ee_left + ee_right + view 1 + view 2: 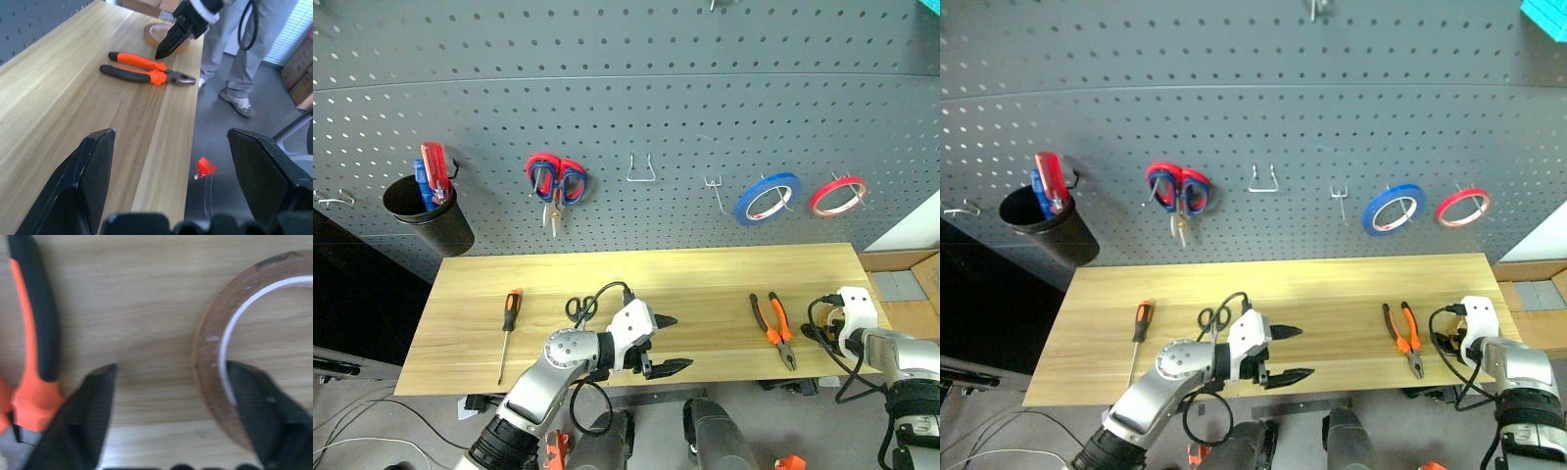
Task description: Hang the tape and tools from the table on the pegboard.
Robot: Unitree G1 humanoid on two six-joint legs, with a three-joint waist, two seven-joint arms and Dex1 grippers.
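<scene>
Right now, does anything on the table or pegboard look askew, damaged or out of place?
Nothing stands out. The screwdriver, scissors and pliers lie flat on the table, the tape beside the pliers. On the pegboard, the hung items look intact.

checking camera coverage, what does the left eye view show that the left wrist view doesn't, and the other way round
Left eye view alone: the blue and red tape rings on the dark grey pegboard, the orange-and-black screwdriver and black-handled scissors. Left wrist view alone: a person's legs. Both: the orange-and-black pliers on the light wooden table, and the open left gripper.
</scene>
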